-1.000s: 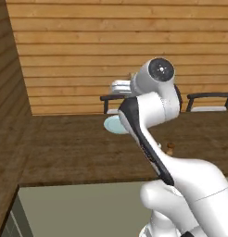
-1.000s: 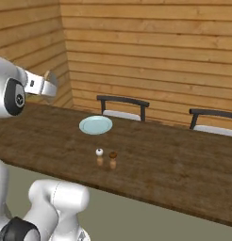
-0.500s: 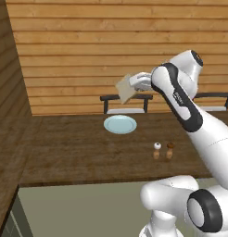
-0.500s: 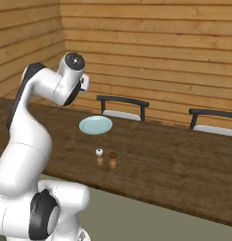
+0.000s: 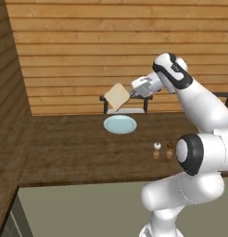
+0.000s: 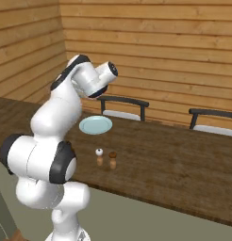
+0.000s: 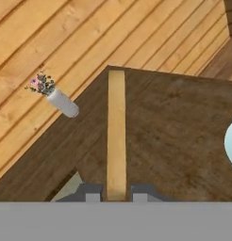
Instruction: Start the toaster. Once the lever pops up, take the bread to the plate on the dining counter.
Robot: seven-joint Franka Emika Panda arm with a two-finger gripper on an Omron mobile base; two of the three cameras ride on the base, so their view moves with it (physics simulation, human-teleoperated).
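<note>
Tan, thin and squarish, the slice of toast (image 5: pixel 117 96) hung in the air above the round pale-blue plate (image 5: pixel 120 124) on the dark-brown wood-grain desk (image 5: pixel 79 152). To its right, the end effector (image 5: pixel 132 94) was pinched narrowly on the slice's edge (image 7: pixel 116 134). Small salt and pepper shakers (image 5: pixel 162 147) stood further right.

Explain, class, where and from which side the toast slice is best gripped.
By one thin edge, jaws pressing its two flat faces. The gripper holds the toast slice that way now above the plate: the slice is thin and flat, so an edge-on approach probably fits narrow jaws best.
</note>
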